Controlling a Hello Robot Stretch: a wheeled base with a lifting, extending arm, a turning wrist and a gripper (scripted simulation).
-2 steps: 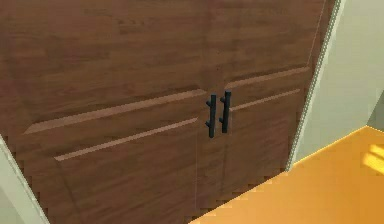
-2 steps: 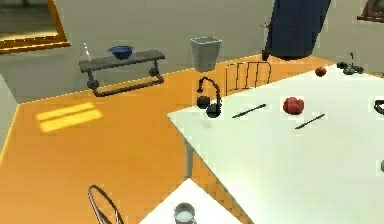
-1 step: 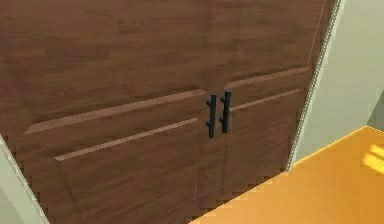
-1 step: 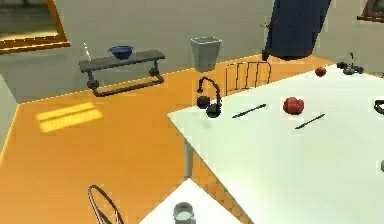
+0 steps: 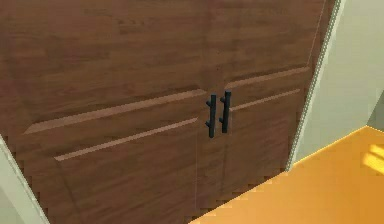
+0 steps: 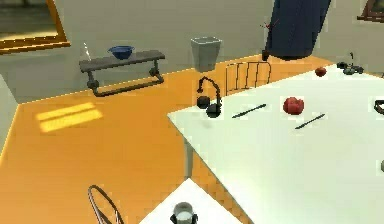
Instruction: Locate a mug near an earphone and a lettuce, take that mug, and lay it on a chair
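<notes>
Two white tables lie arm-side, likely why you face doors (image 5: 130,110) | headphones (image 6: 208,98) on far table (image 6: 300,170) | your own gripper over near table (image 6: 216,212), beside chair (image 6: 103,205) | jaws: cannot tell

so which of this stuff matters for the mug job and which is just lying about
For the job: black looped earphone on the white table; your own pale gripper at the bottom edge; thin wire chair behind the table.
Lying about: round red fruit; blue bowl on the grey shelf; grey bin; brown wooden double door.
</notes>
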